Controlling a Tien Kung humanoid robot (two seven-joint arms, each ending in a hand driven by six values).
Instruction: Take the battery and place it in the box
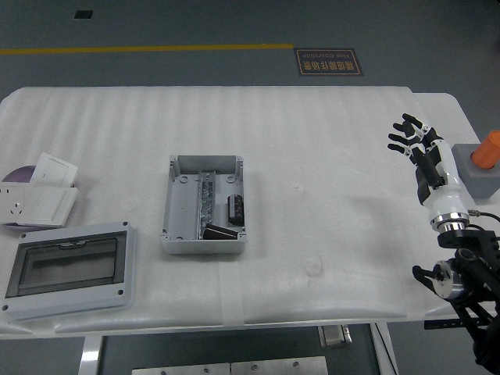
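An open grey box (204, 204) sits left of the table's middle. Inside it lie two dark cylindrical batteries: one upright in the picture (234, 210) near the right wall, one lying across (221, 231) near the front wall. My right hand (417, 142) is at the table's right edge, well to the right of the box, fingers spread and holding nothing. My left hand is out of view.
A grey lid with a clear window (68, 267) lies at the front left. A white socket plate and cards (39, 197) lie at the left edge. A grey block with an orange knob (482, 165) stands off the right edge, beside my hand.
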